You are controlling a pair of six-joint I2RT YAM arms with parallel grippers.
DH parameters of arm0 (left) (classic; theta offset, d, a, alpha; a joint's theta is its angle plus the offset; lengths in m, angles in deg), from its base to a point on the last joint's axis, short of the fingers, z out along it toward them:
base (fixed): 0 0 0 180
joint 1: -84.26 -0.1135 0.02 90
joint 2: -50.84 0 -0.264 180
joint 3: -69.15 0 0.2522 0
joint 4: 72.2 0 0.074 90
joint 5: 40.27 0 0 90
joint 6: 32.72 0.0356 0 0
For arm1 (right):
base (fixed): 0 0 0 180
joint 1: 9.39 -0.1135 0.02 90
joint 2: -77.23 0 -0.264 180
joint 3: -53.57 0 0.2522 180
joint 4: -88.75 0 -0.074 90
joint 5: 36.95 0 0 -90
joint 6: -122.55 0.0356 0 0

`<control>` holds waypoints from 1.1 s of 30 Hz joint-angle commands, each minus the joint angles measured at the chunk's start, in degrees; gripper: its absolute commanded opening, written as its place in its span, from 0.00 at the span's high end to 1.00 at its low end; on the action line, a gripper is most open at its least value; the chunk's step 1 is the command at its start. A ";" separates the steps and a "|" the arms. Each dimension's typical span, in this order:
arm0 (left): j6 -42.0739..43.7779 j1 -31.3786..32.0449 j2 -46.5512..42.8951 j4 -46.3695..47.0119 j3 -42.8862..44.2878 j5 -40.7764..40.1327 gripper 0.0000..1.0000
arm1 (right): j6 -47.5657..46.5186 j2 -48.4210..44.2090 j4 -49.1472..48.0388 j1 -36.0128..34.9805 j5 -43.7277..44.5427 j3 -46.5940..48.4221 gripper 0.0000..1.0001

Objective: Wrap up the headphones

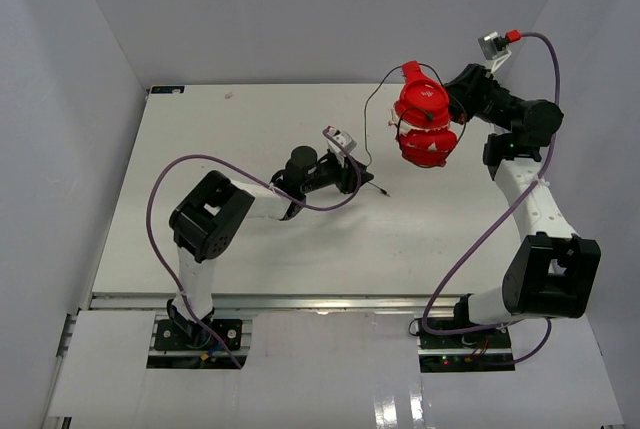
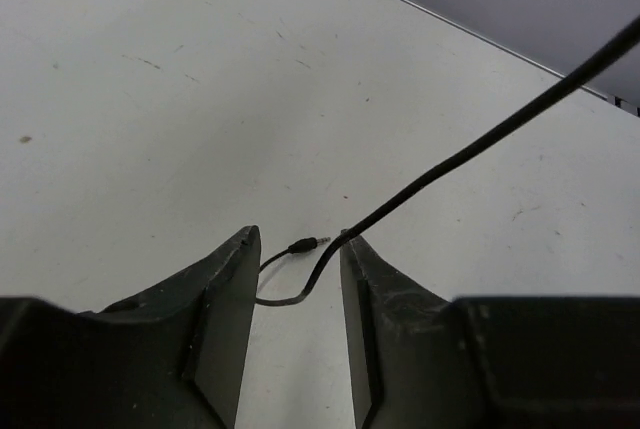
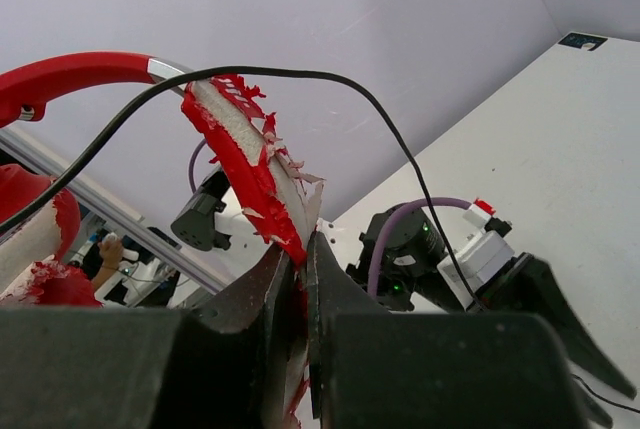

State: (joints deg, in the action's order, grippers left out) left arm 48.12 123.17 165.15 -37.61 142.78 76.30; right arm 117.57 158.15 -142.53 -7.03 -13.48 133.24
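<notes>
The red headphones (image 1: 425, 119) hang in the air at the back right, held by my right gripper (image 1: 458, 99). In the right wrist view the right gripper (image 3: 298, 249) is shut on the torn red and white band (image 3: 245, 164). The thin dark cord (image 1: 372, 114) arcs from the headphones down to the table, ending in a plug (image 1: 384, 191). My left gripper (image 1: 358, 181) is low over the table by the cord's end. In the left wrist view the left gripper (image 2: 298, 239) is open, with the cord (image 2: 450, 159) running between its jaws and the plug (image 2: 308, 244) lying just beyond the tips.
The white table (image 1: 200, 149) has grey walls at the back and both sides. Purple robot cables (image 1: 180, 164) loop beside each arm. A dark mark (image 1: 167, 90) sits at the table's back left corner.
</notes>
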 commanded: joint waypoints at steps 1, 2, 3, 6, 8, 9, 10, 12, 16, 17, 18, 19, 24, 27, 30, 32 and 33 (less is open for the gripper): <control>-2.08 0.30 0.34 2.41 2.43 2.38 0.78 | 1.73 -1.22 0.35 1.02 3.25 3.08 0.92; -2.27 0.27 0.34 2.29 2.53 2.68 0.88 | 1.45 -1.03 0.53 1.12 3.22 3.13 0.92; -2.54 0.21 0.20 2.37 2.51 3.16 1.00 | 0.89 -0.76 1.10 1.25 3.16 3.26 0.92; -4.09 0.53 -1.80 3.42 0.25 4.58 1.00 | -4.06 -0.40 7.54 1.70 3.89 3.65 0.92; -4.66 1.54 -4.03 2.15 -1.47 4.43 1.00 | -13.15 -0.77 19.66 1.77 6.50 4.52 0.92; -4.78 2.21 -5.11 0.37 -1.87 3.93 1.00 | -17.99 -1.87 25.80 1.77 8.51 5.23 0.92; -4.69 3.49 -7.16 -1.82 -2.01 3.51 1.00 | -22.72 -2.74 31.28 1.71 11.12 5.81 0.92; -3.92 5.06 -10.93 -7.29 -2.82 1.94 1.00 | -33.52 -3.96 43.36 1.55 20.03 7.84 0.92; -4.60 6.33 -22.71 -17.49 -8.77 -1.65 1.00 | -48.69 -5.98 56.17 1.42 34.63 8.96 0.92; -4.40 6.44 -24.93 -20.69 -9.10 -1.80 1.00 | -50.69 -6.08 57.88 1.38 37.56 8.86 0.92; -3.92 6.60 -26.46 -24.21 -9.19 -1.84 1.00 | -52.10 -6.16 59.49 1.30 40.40 8.47 0.92; -3.47 6.79 -28.08 -27.21 -9.00 -1.59 1.00 | -53.58 -6.26 60.94 1.15 42.86 8.13 0.92; -0.66 8.69 -33.48 -43.69 -2.13 1.69 1.00 | -65.26 -6.91 62.70 -2.30 59.54 6.05 0.92; 1.26 9.23 -34.53 -50.36 3.11 1.99 1.00 | -71.79 -7.04 61.77 -6.69 65.35 3.60 0.92; 2.68 9.43 -34.23 -56.91 10.22 3.60 1.00 | -78.85 -7.18 60.24 -10.05 71.44 -0.37 0.92; 3.55 9.44 -33.09 -59.62 14.15 4.89 1.00 | -81.95 -7.36 59.23 -12.81 74.27 -2.63 0.92; 4.82 9.49 -31.37 -62.12 17.93 4.45 1.00 | -83.56 -7.42 58.62 -13.71 75.82 -3.80 0.92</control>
State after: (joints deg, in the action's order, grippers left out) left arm 49.12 132.45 133.37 -88.79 150.98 78.45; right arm 43.48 153.31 -78.40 -17.01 52.02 132.18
